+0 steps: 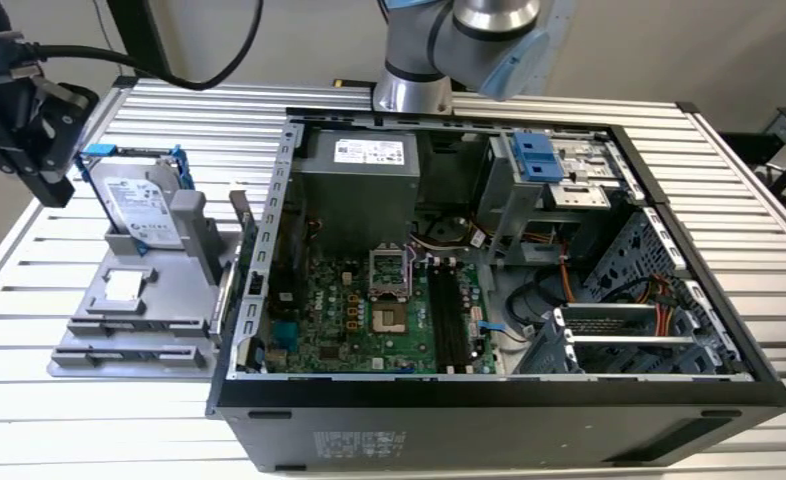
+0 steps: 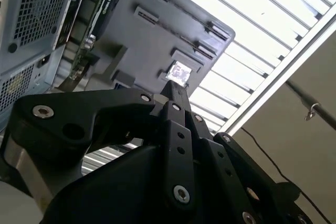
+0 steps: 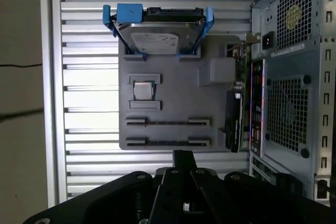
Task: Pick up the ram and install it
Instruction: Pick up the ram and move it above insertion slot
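The thin, dark, narrow circuit-board ram stick (image 3: 167,122) seems to stand on edge in a long groove of the grey holder tray (image 3: 173,85); this is uncertain.

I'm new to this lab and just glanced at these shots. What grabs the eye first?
The open computer case lying on the slatted table, its green motherboard bare, dominates the exterior view's middle. On that view's left a grey tray props up a silver hard drive in a blue bracket. The black pincer, shut, hangs near the tray's edge in the first wrist view.
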### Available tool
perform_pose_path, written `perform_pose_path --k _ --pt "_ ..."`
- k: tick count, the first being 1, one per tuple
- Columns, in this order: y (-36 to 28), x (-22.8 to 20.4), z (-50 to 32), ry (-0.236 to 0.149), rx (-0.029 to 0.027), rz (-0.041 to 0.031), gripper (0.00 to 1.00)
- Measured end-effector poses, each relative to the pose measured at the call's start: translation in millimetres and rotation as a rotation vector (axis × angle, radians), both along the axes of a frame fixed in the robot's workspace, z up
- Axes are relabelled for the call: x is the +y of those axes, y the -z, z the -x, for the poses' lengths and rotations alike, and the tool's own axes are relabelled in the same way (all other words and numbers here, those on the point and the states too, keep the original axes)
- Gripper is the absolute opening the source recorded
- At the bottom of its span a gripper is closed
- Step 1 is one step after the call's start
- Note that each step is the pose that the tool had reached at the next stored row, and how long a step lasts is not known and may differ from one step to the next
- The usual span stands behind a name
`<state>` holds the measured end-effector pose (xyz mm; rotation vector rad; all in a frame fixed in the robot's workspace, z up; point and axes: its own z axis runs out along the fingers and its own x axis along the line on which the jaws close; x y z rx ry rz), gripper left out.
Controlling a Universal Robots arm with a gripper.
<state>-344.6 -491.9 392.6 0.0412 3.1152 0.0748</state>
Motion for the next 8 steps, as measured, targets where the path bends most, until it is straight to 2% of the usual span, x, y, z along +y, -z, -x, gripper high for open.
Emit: perform_pose_path --k 3,8 --pt "0.0 -5.2 0.0 0.0 0.0 -0.0001 0.0" --pt "0.0 -9.4 0.1 0.0 0.0 0.0 0.0"
